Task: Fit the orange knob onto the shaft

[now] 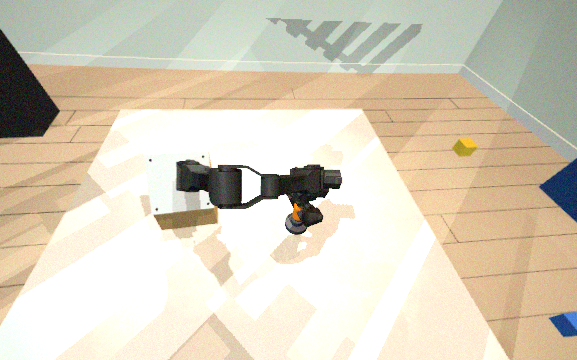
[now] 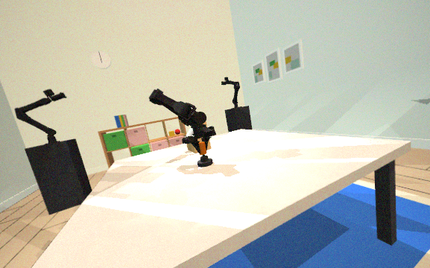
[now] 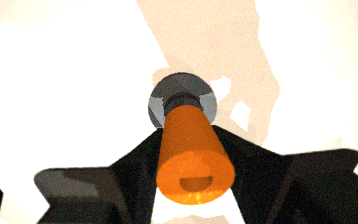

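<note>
The orange knob (image 1: 296,213) (image 2: 202,148) (image 3: 190,140) is a tall cylinder, about upright. Its top end, with a D-shaped hole whose flat side faces the top of the picture, shows in the wrist view. My gripper (image 1: 298,206) (image 2: 202,144) (image 3: 187,131) is shut on the knob, one black finger on each side. The round dark pedestal (image 1: 292,228) (image 2: 205,163) (image 3: 181,81) stands on the table below the knob. A short dark part shows between the knob's lower end and the pedestal's disc. Whether the shaft tip is inside the hole cannot be seen.
The pale table (image 1: 278,330) (image 2: 311,175) carries a white plate (image 1: 162,187) on a wooden block under the arm's base. A yellow block (image 1: 464,147) and a blue block (image 1: 574,324) lie on the floor. Two other dark arms stand on black stands (image 2: 59,175) (image 2: 238,118) beyond the table.
</note>
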Robot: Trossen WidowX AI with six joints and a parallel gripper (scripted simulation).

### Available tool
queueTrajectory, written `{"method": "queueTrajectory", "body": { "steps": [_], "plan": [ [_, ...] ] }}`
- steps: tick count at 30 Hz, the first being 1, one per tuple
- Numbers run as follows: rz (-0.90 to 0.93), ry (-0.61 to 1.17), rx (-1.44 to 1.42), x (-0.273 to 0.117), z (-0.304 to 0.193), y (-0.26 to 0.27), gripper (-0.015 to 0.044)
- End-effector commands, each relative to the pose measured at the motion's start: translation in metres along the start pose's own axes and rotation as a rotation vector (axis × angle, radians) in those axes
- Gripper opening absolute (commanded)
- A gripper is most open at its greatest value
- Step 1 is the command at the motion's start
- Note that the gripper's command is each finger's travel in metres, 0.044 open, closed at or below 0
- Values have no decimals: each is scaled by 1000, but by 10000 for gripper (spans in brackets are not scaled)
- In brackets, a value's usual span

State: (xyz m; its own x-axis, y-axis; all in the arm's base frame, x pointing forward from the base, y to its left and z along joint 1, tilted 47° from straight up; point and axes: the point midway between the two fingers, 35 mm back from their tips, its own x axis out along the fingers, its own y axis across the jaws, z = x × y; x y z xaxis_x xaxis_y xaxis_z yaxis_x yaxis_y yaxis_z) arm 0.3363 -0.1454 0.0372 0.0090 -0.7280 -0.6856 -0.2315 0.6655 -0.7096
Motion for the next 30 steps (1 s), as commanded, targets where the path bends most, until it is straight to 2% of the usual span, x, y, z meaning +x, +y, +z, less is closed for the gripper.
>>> {"method": "queueTrajectory", "body": {
  "steps": [1, 20, 30],
  "plan": [
    [-1, 1, -8, 0, 0, 1, 0],
    [-1, 1, -8, -4, -1, 1, 0],
    [-1, 1, -217, -2, 1, -2, 0]
  ]
}}
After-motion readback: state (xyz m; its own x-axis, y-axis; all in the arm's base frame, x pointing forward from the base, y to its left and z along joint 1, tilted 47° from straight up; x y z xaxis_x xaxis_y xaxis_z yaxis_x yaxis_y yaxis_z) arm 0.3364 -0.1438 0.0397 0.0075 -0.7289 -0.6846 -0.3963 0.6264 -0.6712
